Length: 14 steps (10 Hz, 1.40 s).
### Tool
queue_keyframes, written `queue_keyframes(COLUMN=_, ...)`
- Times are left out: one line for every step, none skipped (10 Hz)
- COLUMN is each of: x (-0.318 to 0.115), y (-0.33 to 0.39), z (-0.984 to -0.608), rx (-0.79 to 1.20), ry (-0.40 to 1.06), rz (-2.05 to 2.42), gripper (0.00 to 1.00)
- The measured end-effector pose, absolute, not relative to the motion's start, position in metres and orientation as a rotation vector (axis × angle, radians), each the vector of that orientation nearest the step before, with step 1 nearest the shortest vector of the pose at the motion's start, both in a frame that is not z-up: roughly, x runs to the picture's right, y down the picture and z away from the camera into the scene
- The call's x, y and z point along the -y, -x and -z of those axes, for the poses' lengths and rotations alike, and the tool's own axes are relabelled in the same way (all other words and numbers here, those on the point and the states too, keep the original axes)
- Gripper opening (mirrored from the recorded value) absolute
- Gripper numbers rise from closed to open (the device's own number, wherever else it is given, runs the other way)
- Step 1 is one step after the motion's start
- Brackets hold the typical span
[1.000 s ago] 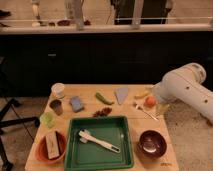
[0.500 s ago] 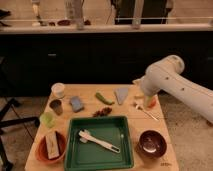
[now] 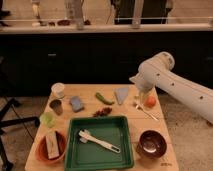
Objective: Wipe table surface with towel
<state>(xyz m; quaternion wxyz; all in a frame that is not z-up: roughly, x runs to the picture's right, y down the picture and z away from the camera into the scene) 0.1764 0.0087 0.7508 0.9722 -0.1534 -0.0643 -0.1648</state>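
Observation:
The table surface is a small light tan wooden top with plank lines, crowded with objects. The towel is a pale grey-blue wedge of cloth lying flat near the table's far edge, right of centre. My white arm reaches in from the right and bends down over the table's far right part. The gripper hangs at its end, just right of the towel and apart from it, beside an orange fruit.
A green tray with a white brush fills the front centre. A blue sponge pad, white cup, dark cup, green pepper, orange bowl and dark bowl stand around. A dark counter stands behind.
My arm has swung left from the table's right edge and now stands over the far right of the table, with the gripper closer to the towel. The towel has not moved.

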Motion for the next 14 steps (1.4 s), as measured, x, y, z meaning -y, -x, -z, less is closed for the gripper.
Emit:
queue_keyframes(x=-0.008, y=-0.175, z=-0.751, rx=0.131, ry=0.310, rz=0.335, gripper=0.80)
queue_keyframes(x=-0.008, y=-0.174, z=-0.751, rx=0.132, ry=0.309, rz=0.335, gripper=0.80)
queue_keyframes(x=-0.009, y=-0.175, z=-0.750, rx=0.132, ry=0.302, rz=0.330, gripper=0.80)
queue_keyframes(x=-0.012, y=-0.175, z=-0.749, rx=0.143, ry=0.280, rz=0.306, gripper=0.80)
queue_keyframes(x=-0.014, y=-0.176, z=-0.749, rx=0.158, ry=0.226, rz=0.275, gripper=0.80)
queue_keyframes(x=-0.016, y=-0.169, z=-0.758, rx=0.176, ry=0.206, rz=0.273, gripper=0.80)
queue_keyframes(x=-0.015, y=-0.163, z=-0.767, rx=0.184, ry=0.218, rz=0.271, gripper=0.80)
queue_keyframes(x=-0.009, y=-0.157, z=-0.783, rx=0.188, ry=0.258, rz=0.282, gripper=0.80)
queue_keyframes(x=-0.006, y=-0.149, z=-0.797, rx=0.192, ry=0.290, rz=0.293, gripper=0.80)
queue_keyframes(x=-0.005, y=-0.142, z=-0.807, rx=0.196, ry=0.315, rz=0.303, gripper=0.80)
queue_keyframes(x=-0.004, y=-0.134, z=-0.819, rx=0.200, ry=0.348, rz=0.312, gripper=0.80)
queue_keyframes(x=-0.003, y=-0.130, z=-0.833, rx=0.196, ry=0.378, rz=0.322, gripper=0.80)
queue_keyframes(x=-0.003, y=-0.119, z=-0.844, rx=0.202, ry=0.406, rz=0.334, gripper=0.80)
queue_keyframes(x=-0.004, y=-0.114, z=-0.853, rx=0.205, ry=0.429, rz=0.336, gripper=0.80)
